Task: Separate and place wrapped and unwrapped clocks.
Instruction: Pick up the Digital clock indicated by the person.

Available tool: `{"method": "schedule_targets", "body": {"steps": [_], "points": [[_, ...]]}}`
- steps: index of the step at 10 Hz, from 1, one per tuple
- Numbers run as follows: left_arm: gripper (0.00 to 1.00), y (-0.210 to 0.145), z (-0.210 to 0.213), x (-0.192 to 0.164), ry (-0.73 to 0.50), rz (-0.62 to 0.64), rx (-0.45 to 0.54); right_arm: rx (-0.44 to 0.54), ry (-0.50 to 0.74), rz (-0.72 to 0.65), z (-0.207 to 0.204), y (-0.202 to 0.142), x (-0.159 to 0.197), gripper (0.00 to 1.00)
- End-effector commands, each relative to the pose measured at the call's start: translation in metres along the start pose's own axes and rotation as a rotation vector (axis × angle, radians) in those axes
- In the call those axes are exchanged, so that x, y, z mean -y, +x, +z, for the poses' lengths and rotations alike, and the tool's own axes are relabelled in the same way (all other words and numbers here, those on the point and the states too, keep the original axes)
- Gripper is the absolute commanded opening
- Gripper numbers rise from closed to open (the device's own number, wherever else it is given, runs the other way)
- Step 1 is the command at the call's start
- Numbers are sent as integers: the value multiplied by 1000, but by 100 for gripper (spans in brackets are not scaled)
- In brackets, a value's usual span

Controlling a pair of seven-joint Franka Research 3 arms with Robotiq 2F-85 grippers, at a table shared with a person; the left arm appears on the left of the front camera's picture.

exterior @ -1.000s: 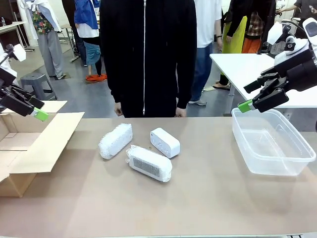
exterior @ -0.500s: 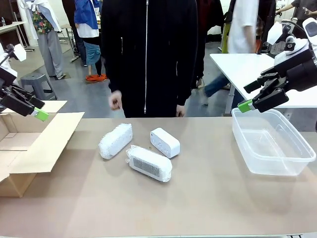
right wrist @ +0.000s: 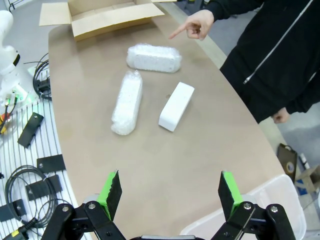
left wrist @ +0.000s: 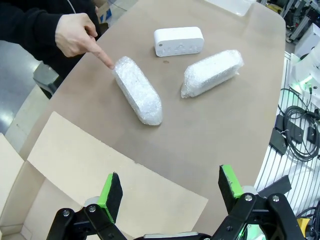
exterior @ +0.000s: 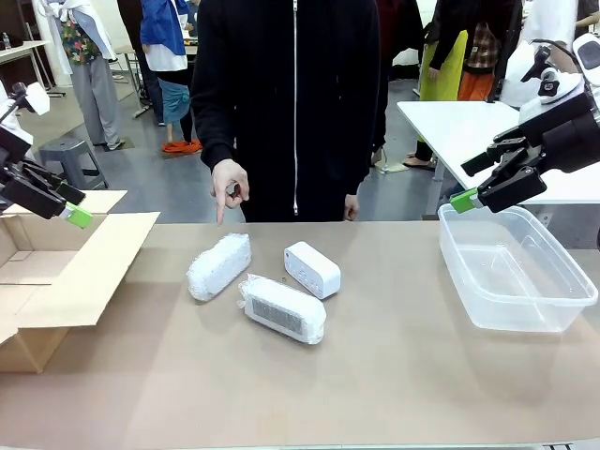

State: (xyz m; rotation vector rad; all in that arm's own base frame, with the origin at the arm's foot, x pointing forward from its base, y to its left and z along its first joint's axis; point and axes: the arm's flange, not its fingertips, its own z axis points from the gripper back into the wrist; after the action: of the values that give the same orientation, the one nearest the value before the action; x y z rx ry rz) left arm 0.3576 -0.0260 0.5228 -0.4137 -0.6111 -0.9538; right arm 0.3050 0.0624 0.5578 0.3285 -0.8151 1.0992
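Observation:
Two wrapped clocks lie mid-table: one [exterior: 218,265] [left wrist: 138,89] [right wrist: 153,58] fully white in bubble plastic, the other [exterior: 282,308] [left wrist: 212,72] [right wrist: 127,101] showing a grey face. The bare white unwrapped clock [exterior: 312,269] [left wrist: 178,41] [right wrist: 176,106] lies to their right. A person's hand [exterior: 228,183] [left wrist: 79,35] [right wrist: 196,25] points a finger down at the far wrapped clock. My left gripper [exterior: 73,212] [left wrist: 169,189] hangs open over the cardboard box. My right gripper [exterior: 466,198] [right wrist: 170,192] hangs open above the clear tub, holding nothing.
An open cardboard box [exterior: 66,272] [right wrist: 107,15] sits at the table's left end. A clear plastic tub [exterior: 514,272] stands at the right end. The person in black stands at the far edge. Cables lie on a side rack [right wrist: 27,150].
The person's hand has risen from their side and now points down toward the far wrapped clock. Both arms and the clocks have stayed still.

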Motion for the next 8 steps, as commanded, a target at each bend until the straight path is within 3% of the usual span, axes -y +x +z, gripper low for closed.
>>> {"method": "schedule_targets", "body": {"steps": [1, 8], "points": [[100, 0, 1, -1, -9, -13, 16, 8, 8, -1, 0, 0, 0, 100], [100, 0, 1, -1, -9, -13, 16, 8, 8, -1, 0, 0, 0, 100]]}}
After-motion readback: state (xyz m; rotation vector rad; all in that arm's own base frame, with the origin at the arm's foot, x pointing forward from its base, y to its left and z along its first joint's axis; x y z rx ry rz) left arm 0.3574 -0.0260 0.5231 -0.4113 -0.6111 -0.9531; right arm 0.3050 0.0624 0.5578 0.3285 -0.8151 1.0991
